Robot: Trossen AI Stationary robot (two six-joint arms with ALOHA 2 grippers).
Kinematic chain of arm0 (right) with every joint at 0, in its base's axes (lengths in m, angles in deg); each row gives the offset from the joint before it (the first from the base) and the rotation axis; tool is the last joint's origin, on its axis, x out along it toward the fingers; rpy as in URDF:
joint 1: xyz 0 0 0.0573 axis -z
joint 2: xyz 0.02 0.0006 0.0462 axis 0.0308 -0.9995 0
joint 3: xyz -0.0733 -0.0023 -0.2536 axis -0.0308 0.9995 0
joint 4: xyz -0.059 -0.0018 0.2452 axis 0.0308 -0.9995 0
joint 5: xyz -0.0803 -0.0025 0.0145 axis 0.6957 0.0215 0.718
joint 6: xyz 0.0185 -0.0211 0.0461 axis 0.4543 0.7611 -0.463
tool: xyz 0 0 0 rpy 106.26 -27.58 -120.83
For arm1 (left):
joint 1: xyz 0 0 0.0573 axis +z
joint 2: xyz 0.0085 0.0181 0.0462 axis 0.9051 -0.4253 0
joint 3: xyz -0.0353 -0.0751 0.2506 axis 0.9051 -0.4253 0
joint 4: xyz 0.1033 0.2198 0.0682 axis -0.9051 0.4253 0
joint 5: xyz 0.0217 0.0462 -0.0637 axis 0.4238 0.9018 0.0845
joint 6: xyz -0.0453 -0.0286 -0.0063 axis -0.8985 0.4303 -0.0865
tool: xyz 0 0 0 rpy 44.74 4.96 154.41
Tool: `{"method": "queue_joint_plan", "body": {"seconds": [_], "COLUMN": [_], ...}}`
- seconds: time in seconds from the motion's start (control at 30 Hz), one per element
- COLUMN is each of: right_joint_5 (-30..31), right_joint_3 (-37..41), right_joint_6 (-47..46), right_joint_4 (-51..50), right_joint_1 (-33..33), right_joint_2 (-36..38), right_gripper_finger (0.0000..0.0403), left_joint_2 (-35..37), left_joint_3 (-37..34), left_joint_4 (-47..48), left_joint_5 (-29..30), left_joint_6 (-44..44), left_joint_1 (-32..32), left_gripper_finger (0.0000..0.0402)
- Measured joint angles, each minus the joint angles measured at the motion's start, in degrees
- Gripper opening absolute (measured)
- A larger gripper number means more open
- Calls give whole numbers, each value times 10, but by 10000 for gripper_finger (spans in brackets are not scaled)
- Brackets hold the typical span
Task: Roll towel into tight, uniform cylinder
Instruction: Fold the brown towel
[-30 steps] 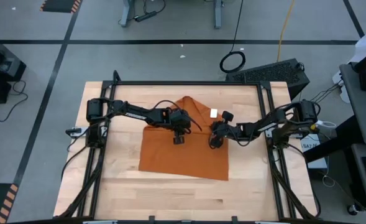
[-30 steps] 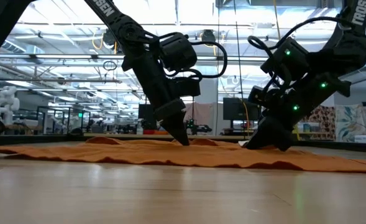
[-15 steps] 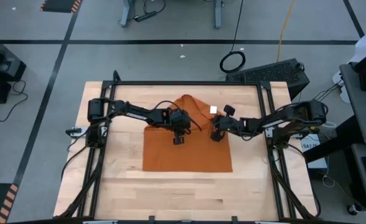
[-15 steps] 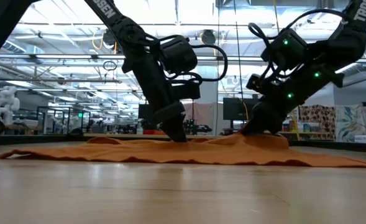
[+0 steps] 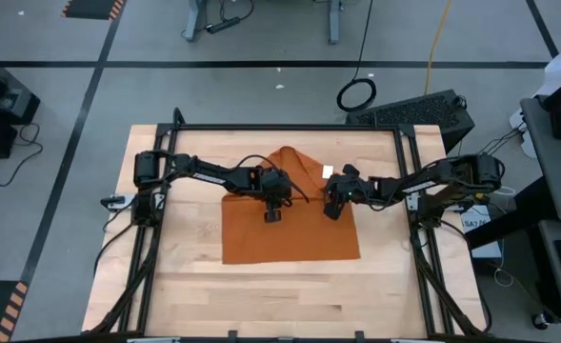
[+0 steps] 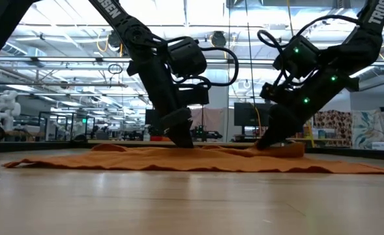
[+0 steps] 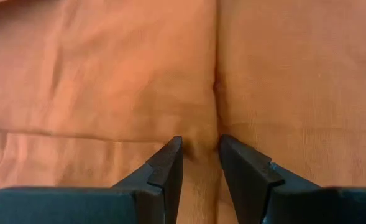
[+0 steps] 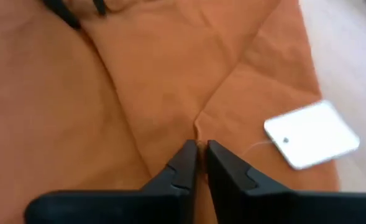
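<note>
Wrist views show my left gripper (image 7: 198, 152) pinching a ridge of the towel (image 5: 290, 224) mid-table, while my right gripper (image 8: 200, 152) stands nearly shut at a fold beside the white tag (image 8: 311, 134), perhaps nipping cloth.

In the left wrist view the towel (image 7: 108, 74) fills nearly the whole picture, and one of its borders shows only at the top left corner. The fingers (image 7: 164, 171) of the left gripper (image 7: 199, 148) are cut off at the bottom edge, and the fabric ridge between the tips hides whether they clamp it.

In the right wrist view the right gripper (image 8: 201, 149) stands with its tips almost together on a fold edge; whether cloth lies between them cannot be told. Any print on the white tag (image 8: 311, 135) is too small to read.

In the low view both grippers' tips are hidden behind raised cloth.
</note>
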Motion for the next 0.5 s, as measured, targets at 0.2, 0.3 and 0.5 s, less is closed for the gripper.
{"method": "queue_joint_plan", "body": {"seconds": [0.2,0.3,0.5], "right_joint_5": [13,17,18], "right_joint_3": [0,0,0], "right_joint_6": [-13,4,37], "right_joint_4": [1,24,33], "right_joint_1": [-14,-15,-15], "right_joint_2": [0,0,0], "right_gripper_finger": [63,76,109], "left_joint_2": [1,1,1], "left_joint_3": [1,1,0], "left_joint_4": [30,29,29], "left_joint_5": [1,3,2], "left_joint_6": [17,25,25], "left_joint_1": [-5,-8,-9], "left_gripper_finger": [115,115,115]}}
